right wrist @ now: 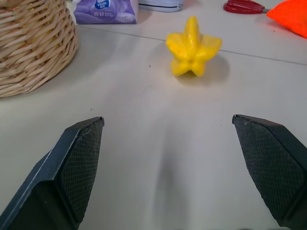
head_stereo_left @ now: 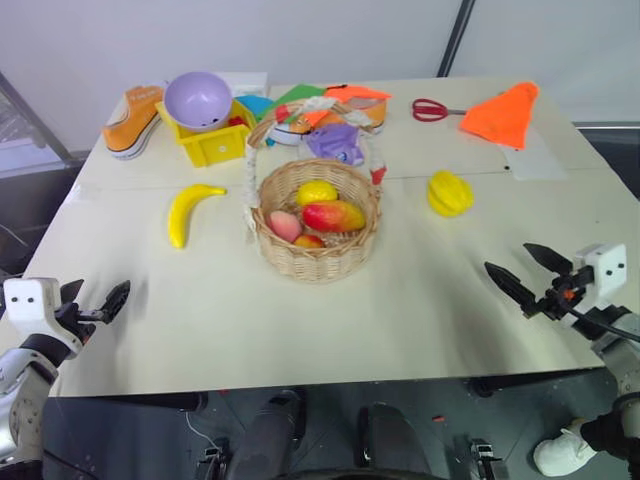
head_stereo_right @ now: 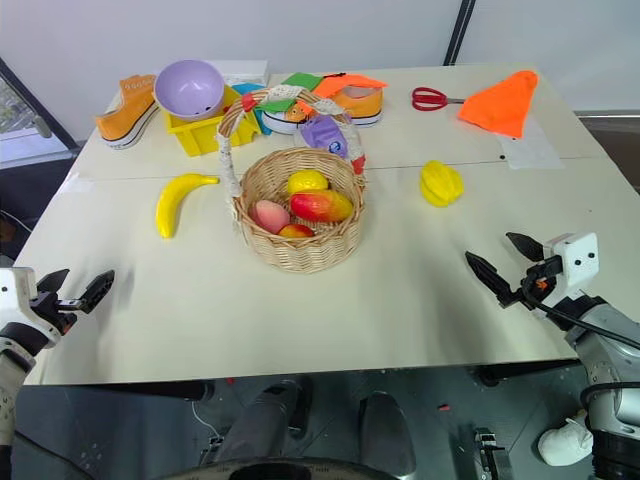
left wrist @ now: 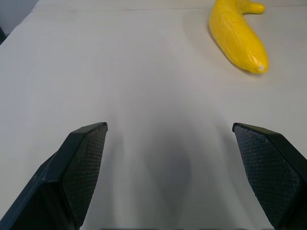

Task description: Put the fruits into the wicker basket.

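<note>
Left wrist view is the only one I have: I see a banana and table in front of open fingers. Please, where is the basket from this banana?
Observer: The wicker basket stands on the table just to the robot's right of the banana, apart from it.
Operator: Is the basket already holding some fruit?
Observer: Yes, a lemon, a mango and a peach lie inside.
Operator: Is another fruit outside?
Observer: One, a ridged yellow fruit on the table to the basket's right, in front of the right gripper.
Operator: Is that gripper holding something?
Observer: No, it is open and empty, like the left gripper.
</note>
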Robot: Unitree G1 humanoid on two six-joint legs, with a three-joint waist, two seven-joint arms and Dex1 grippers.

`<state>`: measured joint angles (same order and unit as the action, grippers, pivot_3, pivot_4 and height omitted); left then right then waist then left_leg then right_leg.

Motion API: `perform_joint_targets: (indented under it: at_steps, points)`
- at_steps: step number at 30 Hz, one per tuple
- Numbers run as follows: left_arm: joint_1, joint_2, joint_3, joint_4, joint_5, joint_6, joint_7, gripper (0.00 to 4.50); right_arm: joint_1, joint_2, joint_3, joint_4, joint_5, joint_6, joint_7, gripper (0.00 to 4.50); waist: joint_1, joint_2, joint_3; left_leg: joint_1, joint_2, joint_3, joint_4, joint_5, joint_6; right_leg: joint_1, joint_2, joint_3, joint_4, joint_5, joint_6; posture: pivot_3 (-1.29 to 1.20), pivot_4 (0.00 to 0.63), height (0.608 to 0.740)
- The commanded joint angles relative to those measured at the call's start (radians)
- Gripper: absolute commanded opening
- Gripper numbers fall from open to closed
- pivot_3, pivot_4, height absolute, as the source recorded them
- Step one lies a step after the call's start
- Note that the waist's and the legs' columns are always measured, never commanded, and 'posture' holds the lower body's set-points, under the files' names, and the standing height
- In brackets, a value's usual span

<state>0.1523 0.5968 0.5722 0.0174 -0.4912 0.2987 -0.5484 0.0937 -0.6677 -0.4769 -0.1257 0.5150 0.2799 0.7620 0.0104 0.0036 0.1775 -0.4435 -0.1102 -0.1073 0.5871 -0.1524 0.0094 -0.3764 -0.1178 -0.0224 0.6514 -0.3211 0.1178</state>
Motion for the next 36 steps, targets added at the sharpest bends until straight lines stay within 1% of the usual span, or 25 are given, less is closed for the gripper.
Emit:
perform_joint_targets:
  at_steps: [1, 6, 9, 13, 16, 21, 24, 29, 32, 36]
  points:
    - [-0.005, 0.002, 0.014, -0.034, -0.002, -0.014, 0.002, 4.50, 0.000, -0.004, -0.006, -0.051, 0.009, 0.002, -0.005, 4.48, 0.001, 0.000, 0.000, 0.000, 0.000, 0.000, 0.000, 0.000, 0.000, 0.000, 0.000, 0.000, 0.000, 0.000, 0.000, 0.00, 0.150, 0.740]
    - [-0.019, -0.001, 0.004, -0.039, -0.003, -0.002, 0.011, 4.50, 0.007, -0.007, 0.001, -0.082, 0.012, 0.017, -0.003, 4.48, 0.001, 0.000, 0.000, 0.000, 0.000, 0.000, 0.000, 0.000, 0.000, 0.000, 0.000, 0.000, 0.000, 0.000, 0.000, 0.00, 0.150, 0.740]
    - [-0.038, -0.006, -0.007, -0.059, -0.020, 0.024, 0.015, 4.50, 0.013, -0.013, 0.009, -0.131, 0.034, 0.049, 0.007, 4.48, 0.001, 0.000, 0.000, 0.000, 0.000, 0.000, 0.000, 0.000, 0.000, 0.000, 0.000, 0.000, 0.000, 0.000, 0.000, 0.00, 0.150, 0.740]
    - [-0.091, -0.008, -0.017, -0.087, -0.020, 0.068, 0.052, 4.50, 0.016, -0.043, 0.055, -0.245, 0.070, 0.120, 0.039, 4.48, 0.001, 0.000, 0.000, 0.000, 0.000, 0.000, 0.000, 0.000, 0.000, 0.000, 0.000, 0.000, 0.000, 0.000, 0.000, 0.00, 0.150, 0.740]
    - [-0.162, 0.001, -0.054, -0.093, 0.003, 0.116, 0.096, 4.50, 0.021, -0.080, 0.094, -0.360, 0.125, 0.192, 0.067, 4.48, 0.002, 0.000, 0.000, 0.000, 0.000, 0.000, 0.000, 0.000, 0.000, 0.000, 0.000, 0.000, 0.000, 0.000, 0.000, 0.00, 0.150, 0.740]
    - [-0.346, 0.030, -0.185, -0.074, 0.091, 0.230, 0.180, 4.50, -0.029, -0.130, 0.186, -0.548, 0.227, 0.299, 0.068, 4.48, 0.003, -0.004, 0.001, -0.001, 0.000, 0.000, 0.001, 0.000, 0.000, 0.000, 0.000, -0.001, 0.000, 0.000, 0.001, 0.00, 0.150, 0.740]
    - [-0.490, 0.029, -0.254, -0.012, 0.148, 0.316, 0.255, 4.50, -0.084, -0.136, 0.238, -0.630, 0.288, 0.346, 0.049, 4.48, 0.002, -0.005, 0.001, -0.002, -0.001, 0.000, 0.001, 0.000, 0.000, -0.001, 0.000, -0.001, 0.000, 0.001, 0.001, 0.00, 0.150, 0.740]
    - [-0.670, 0.005, -0.352, 0.114, 0.218, 0.395, 0.298, 4.50, -0.167, -0.126, 0.290, -0.658, 0.288, 0.349, 0.020, 4.48, 0.002, -0.006, 0.002, -0.002, -0.001, 0.000, 0.001, 0.000, 0.000, -0.001, 0.000, -0.001, 0.000, 0.002, 0.005, 0.00, 0.150, 0.740]
    - [-0.751, -0.013, -0.391, 0.221, 0.258, 0.395, 0.310, 4.50, -0.193, -0.113, 0.320, -0.655, 0.269, 0.332, 0.009, 4.48, 0.003, -0.007, 0.002, -0.002, -0.001, 0.000, 0.001, 0.001, 0.001, 0.000, 0.000, -0.002, 0.000, 0.003, 0.006, 0.00, 0.150, 0.740]
    - [-0.807, -0.031, -0.423, 0.323, 0.287, 0.408, 0.303, 4.50, -0.191, -0.101, 0.345, -0.650, 0.233, 0.305, 0.001, 4.48, 0.002, -0.008, 0.002, -0.002, -0.001, -0.001, 0.001, 0.001, 0.002, 0.000, 0.000, -0.003, 0.000, 0.004, 0.008, 0.00, 0.150, 0.740]
